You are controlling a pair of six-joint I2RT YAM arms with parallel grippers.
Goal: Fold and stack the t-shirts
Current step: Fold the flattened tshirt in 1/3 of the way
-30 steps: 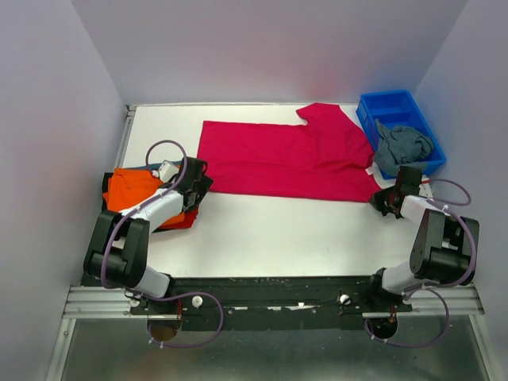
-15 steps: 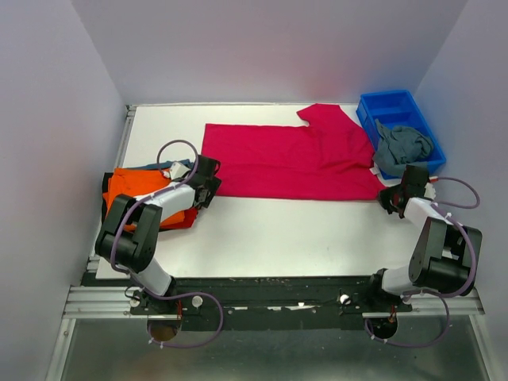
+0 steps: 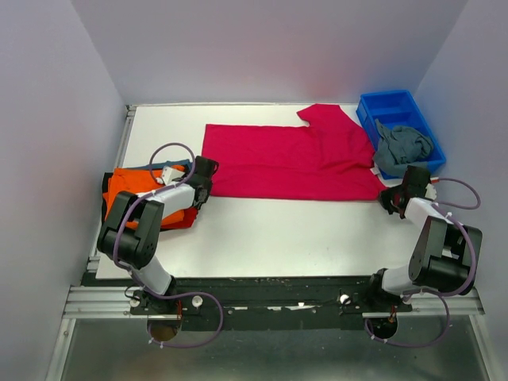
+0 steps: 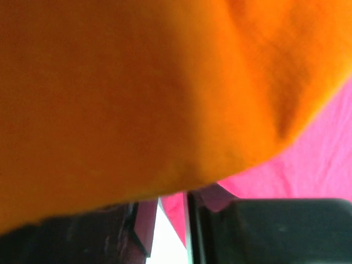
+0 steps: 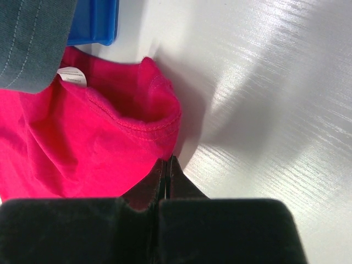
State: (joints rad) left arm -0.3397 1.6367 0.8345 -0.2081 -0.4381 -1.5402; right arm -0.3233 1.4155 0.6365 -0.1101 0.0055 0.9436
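A large crimson-pink t-shirt (image 3: 286,163) lies spread flat across the back middle of the table. My left gripper (image 3: 202,179) is at its near left corner, open, and pink cloth (image 4: 324,154) and white table show in the gap between the fingers (image 4: 159,220). An orange t-shirt (image 3: 139,190) tops a pile at the left, with red, black and blue cloth under it, and it fills most of the left wrist view (image 4: 137,99). My right gripper (image 3: 394,198) is shut on the pink shirt's near right hem (image 5: 82,143), with its tips (image 5: 166,159) at the raised edge.
A blue plastic bin (image 3: 385,99) stands at the back right with a grey-blue t-shirt (image 3: 403,145) hanging over its near rim. The bin (image 5: 93,22) and the grey-blue cloth (image 5: 33,38) also show in the right wrist view. Side walls close in the table.
My left gripper has moved a little right, by the pink shirt's near left corner. The pink shirt's left edge has shifted slightly right. My right gripper has moved a little right.
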